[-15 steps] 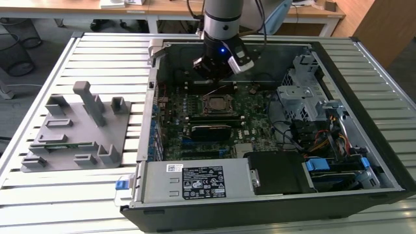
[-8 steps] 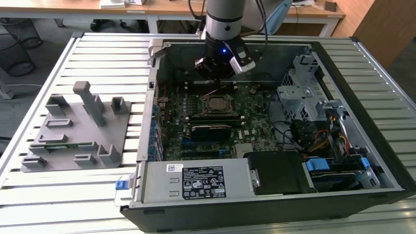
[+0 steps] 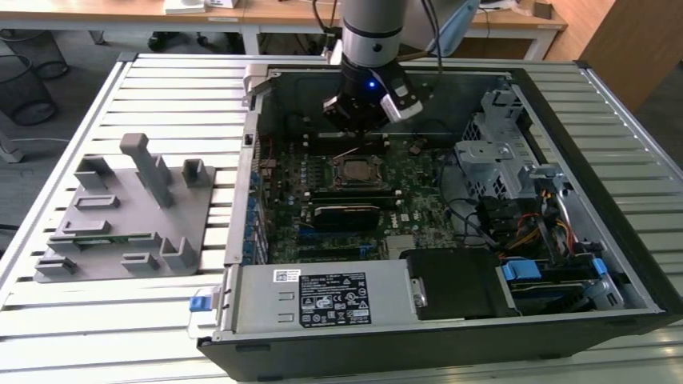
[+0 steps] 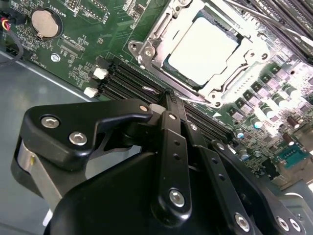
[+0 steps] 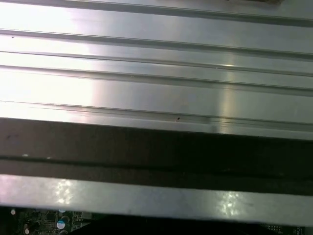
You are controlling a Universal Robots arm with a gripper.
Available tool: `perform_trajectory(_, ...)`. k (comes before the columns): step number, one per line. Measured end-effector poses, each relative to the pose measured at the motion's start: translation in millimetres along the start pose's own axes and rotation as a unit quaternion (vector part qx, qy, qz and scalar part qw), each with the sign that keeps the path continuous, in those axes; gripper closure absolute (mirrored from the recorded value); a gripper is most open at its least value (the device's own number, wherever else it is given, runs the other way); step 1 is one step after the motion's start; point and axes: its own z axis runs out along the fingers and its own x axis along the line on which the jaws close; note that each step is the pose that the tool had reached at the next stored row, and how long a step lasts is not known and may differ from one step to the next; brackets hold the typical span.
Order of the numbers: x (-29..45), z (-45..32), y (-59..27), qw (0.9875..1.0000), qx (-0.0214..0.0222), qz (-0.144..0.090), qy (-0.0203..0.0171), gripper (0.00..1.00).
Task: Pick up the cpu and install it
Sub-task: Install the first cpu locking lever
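Jaws: in the second wrist view I see my gripper (image 4: 172, 100) with its two black fingers (image 4: 168, 142) pressed together at the tips, nothing held between them.
Fingertips: they sit low over the black memory slots (image 4: 128, 81), just beside the socket frame's edge; I cannot tell whether they touch the board.
Cpu: the cpu (image 4: 205, 49) lies flat inside the metal socket frame (image 4: 146, 51), its pale top facing up, near my fingertips but apart from them. In the exterior view I see it as a small square (image 3: 353, 170) in the middle of the board.
Motherboard: green motherboard (image 4: 73, 46) with a round coin battery (image 4: 43, 22) off to one side of the socket.
Arm pose: in the exterior view my arm (image 3: 373, 36) comes down near vertical into the open computer case (image 3: 597, 240), wrist pointing down, the gripper head (image 3: 361, 112) hanging over the far part of the board, just beyond the socket.
Case wall: the first wrist view looks across a dark case edge (image 5: 146, 147) to a ribbed metal table (image 5: 156, 63).
Outside the case: a grey parts fixture (image 3: 123, 212) rests on the table at the exterior view's left, well apart from the arm.
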Motion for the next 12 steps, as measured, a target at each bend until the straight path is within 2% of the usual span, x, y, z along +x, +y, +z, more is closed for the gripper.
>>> perform_trajectory(12, -5.8, 5.8, 0.6, 1.0000, 0.0001, 0.000, 0.0001, 0.89)
